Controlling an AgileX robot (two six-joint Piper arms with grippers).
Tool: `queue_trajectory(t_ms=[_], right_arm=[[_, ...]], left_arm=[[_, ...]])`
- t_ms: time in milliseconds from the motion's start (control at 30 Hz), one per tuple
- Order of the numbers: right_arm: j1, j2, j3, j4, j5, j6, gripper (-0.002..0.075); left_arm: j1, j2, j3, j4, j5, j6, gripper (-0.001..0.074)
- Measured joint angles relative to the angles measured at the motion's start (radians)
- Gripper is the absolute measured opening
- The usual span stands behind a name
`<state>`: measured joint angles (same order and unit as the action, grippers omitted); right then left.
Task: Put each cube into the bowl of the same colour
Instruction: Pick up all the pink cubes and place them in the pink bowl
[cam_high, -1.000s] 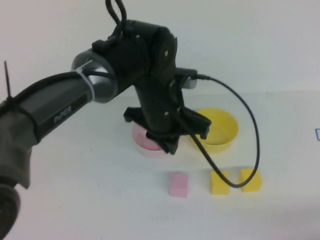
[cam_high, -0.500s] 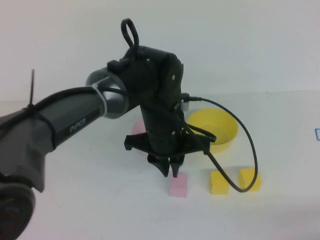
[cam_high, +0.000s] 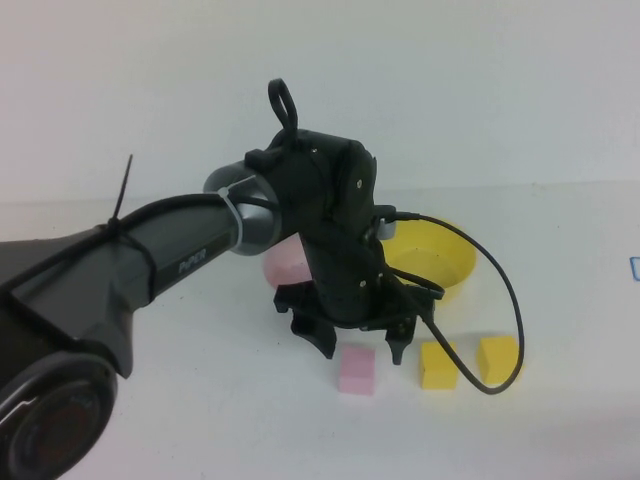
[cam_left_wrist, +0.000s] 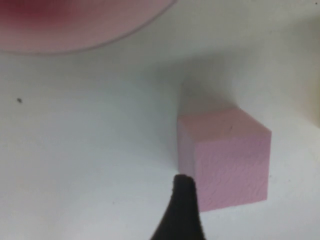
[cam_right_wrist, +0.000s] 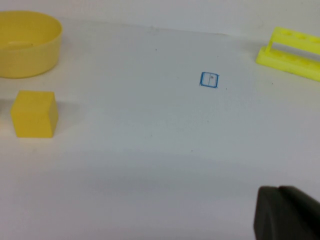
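My left gripper (cam_high: 360, 348) is open and hangs just above a pale pink cube (cam_high: 357, 370), one finger on each side of it. In the left wrist view the pink cube (cam_left_wrist: 225, 155) lies beside one dark fingertip (cam_left_wrist: 184, 200), not gripped. The pink bowl (cam_high: 285, 262) is mostly hidden behind the arm; its rim shows in the left wrist view (cam_left_wrist: 75, 25). The yellow bowl (cam_high: 440, 255) stands to its right. Two yellow cubes (cam_high: 437, 365) (cam_high: 498, 358) lie right of the pink cube. The other pink cube is hidden. My right gripper (cam_right_wrist: 285, 215) is shut, high over bare table.
The right wrist view shows the yellow bowl (cam_right_wrist: 25, 42), one yellow cube (cam_right_wrist: 34, 114), a small blue square mark (cam_right_wrist: 209, 80) and a yellow rack (cam_right_wrist: 295, 52) at the far side. The left arm's cable (cam_high: 500, 300) loops over the yellow cubes.
My left gripper moved down toward the pink cube. Its fingers were together earlier and are now spread.
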<state>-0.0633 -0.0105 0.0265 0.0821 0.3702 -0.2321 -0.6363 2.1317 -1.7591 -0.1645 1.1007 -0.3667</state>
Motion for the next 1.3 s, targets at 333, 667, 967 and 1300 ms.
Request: queue_trajectory(t_ms=[333, 667, 967, 1300], right_arm=[[0.000, 0.000, 0.000, 0.000, 0.000, 0.000, -0.0002], [0.000, 0.000, 0.000, 0.000, 0.000, 0.000, -0.0002], [0.000, 0.000, 0.000, 0.000, 0.000, 0.000, -0.0002], [0.000, 0.000, 0.000, 0.000, 0.000, 0.000, -0.0002]], left_arm=[[0.000, 0.058, 0.000, -0.007, -0.038, -0.065, 0.0497], [0.000, 0.080, 0.000, 0.007, -0.040, -0.050, 0.0329], [0.000, 0.080, -0.002, 0.006, -0.017, -0.043, 0.0264], [0.000, 0.081, -0.180, -0.045, 0.028, 0.056, 0.0262]])
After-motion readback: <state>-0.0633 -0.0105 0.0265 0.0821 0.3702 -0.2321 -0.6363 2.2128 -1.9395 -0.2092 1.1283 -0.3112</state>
